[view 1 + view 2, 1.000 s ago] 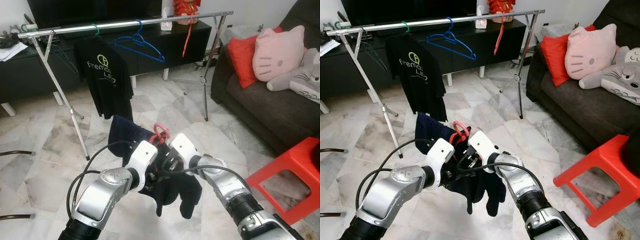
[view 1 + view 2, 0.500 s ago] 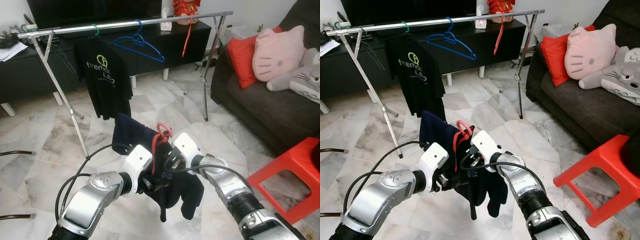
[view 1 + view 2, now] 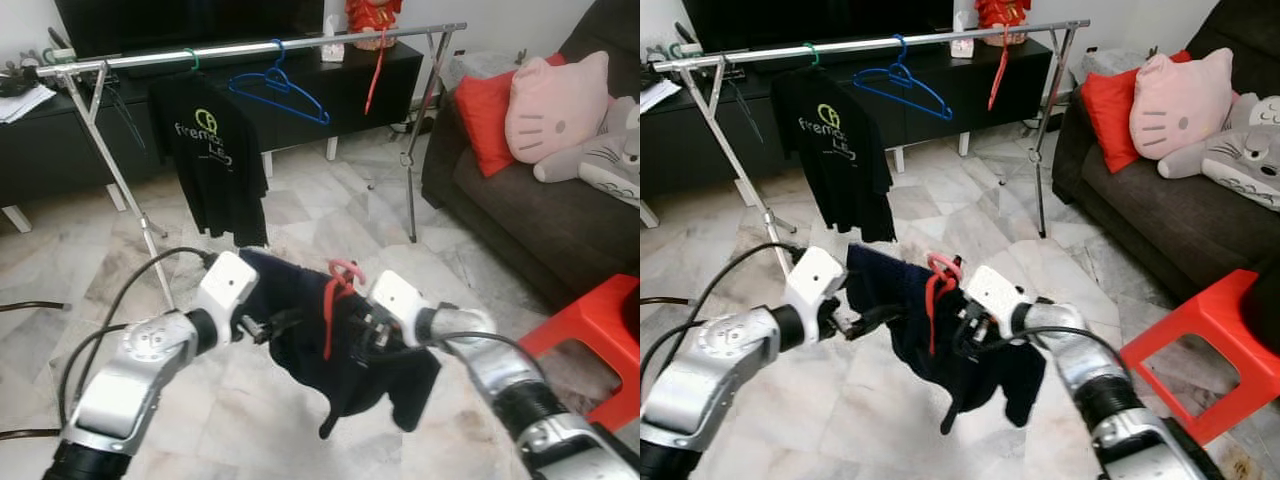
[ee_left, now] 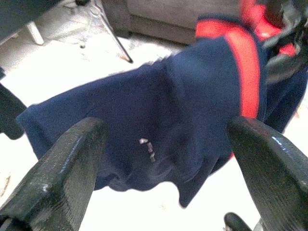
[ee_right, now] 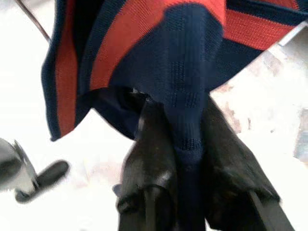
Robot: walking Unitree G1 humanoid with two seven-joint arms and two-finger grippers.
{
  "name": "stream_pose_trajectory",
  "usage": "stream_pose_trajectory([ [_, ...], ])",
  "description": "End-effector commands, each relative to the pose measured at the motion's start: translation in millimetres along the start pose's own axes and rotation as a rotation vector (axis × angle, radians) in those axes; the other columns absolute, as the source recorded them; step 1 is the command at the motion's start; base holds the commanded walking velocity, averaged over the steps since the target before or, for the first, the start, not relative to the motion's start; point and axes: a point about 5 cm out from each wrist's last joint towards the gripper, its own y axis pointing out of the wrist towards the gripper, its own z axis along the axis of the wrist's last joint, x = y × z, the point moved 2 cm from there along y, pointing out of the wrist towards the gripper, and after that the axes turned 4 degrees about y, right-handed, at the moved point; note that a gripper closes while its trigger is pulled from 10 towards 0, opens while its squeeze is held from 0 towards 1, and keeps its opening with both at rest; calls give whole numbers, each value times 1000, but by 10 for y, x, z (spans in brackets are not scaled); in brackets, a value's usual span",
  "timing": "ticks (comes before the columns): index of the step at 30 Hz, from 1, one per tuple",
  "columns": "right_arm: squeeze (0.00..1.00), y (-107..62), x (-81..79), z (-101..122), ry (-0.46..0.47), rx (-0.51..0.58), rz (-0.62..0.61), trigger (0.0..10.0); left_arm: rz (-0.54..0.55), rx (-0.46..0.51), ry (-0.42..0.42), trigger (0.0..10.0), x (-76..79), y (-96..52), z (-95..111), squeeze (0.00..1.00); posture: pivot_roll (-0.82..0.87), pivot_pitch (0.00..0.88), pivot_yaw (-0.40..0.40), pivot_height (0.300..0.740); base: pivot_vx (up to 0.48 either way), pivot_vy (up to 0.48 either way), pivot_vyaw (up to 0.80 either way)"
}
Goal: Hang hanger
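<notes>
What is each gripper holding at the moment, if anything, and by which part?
The right gripper is shut on the navy garment, pinching a fold near its red-striped collar. The left gripper is open, holding nothing.

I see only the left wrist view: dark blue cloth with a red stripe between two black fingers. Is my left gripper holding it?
Observer: No. The left gripper is open, beside the navy garment, not clamped on it.
Operator: Then what holds the cloth?
Observer: The right gripper is shut on the navy garment; cloth is pinched between its fingers.
Operator: Where is the hook?
Observer: The red hanger pokes up from the garment's top, between both grippers.
Operator: And the rail?
Observer: The clothes rack stands ahead, carrying a black T-shirt and a blue hanger.
</notes>
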Motion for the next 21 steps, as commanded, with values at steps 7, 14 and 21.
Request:
stream_pose_trajectory([
  [7,0,-169,-120,52,-144,81,181,10000,-147,-28,60,10000,42,-108,-83,0,-95,28,-46,740,0,0,0],
  [14,0,-250,-280,-9,-179,78,332,10000,-229,-32,77,10000,1,-221,-35,0,-90,25,-48,740,0,0,0],
  [21,0,-294,-335,-65,-210,58,389,10000,-340,-79,65,10000,68,-319,-114,0,-90,16,-48,740,0,0,0],
])
